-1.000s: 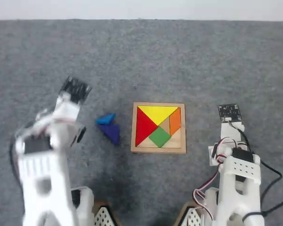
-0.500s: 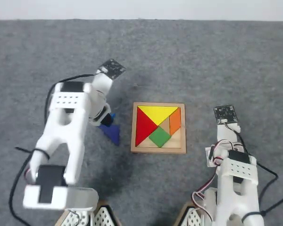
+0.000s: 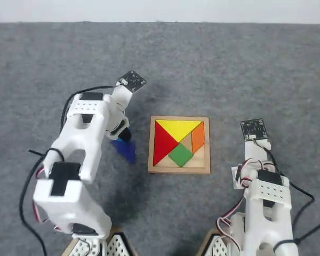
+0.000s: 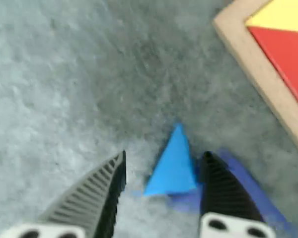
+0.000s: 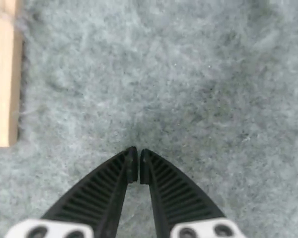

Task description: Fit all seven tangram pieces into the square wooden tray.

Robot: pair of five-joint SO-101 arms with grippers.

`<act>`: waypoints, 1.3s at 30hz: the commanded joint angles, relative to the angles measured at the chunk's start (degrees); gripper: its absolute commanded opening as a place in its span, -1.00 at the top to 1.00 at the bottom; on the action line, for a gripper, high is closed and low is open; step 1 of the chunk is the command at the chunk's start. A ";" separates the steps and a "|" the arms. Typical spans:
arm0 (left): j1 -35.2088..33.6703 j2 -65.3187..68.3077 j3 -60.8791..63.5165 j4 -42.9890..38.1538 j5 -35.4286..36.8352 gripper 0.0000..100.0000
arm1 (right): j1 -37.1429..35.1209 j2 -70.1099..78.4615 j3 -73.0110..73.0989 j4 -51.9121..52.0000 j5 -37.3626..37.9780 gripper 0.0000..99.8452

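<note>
The tray (image 3: pixel 179 170) lies flat on the grey worktop (image 3: pixel 229 69), between the two arms. It holds four pieces: a yellow triangle (image 3: pixel 178 129) along the far edge, a red triangle (image 3: pixel 162 144) along the left side, a green square (image 3: pixel 180 155) set on its corner near the middle, and an orange piece (image 3: pixel 198 137) against the right side. Bare wood shows between the green and orange pieces and in both near corners.

Two pieces lie on the worktop just left of the tray, apart from its rim. The light-blue triangle (image 4: pixel 174 166) sits against the dark-blue triangle (image 3: pixel 127 151) (touching or overlapping, I cannot tell which).

The left gripper (image 4: pixel 164 156) is open and low over these two, with one finger on each side of the light-blue triangle and gripping nothing. The finger nearer the tray covers part of the dark-blue triangle. A corner of the tray, with yellow and red inside it, shows beyond them in the left wrist view.

The right gripper (image 5: pixel 135 151) is closed, tips together and empty, above bare worktop to the right of the tray, whose edge (image 5: pixel 2 74) lies near it.
</note>
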 commanded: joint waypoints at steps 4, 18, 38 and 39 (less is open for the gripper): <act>0.09 0.97 -1.01 -0.53 -3.08 0.69 | -0.40 -1.71 -0.44 -1.45 -0.35 0.95; -3.43 0.62 -10.59 9.93 -5.10 0.66 | -0.48 -1.63 -0.44 -1.45 -0.35 0.95; -2.81 -12.31 6.11 5.01 -7.47 0.63 | -0.57 -1.71 -0.44 -1.45 -0.18 0.95; -2.81 -14.07 7.52 3.43 -7.47 0.63 | -0.57 -1.71 -0.44 -1.45 -0.18 0.95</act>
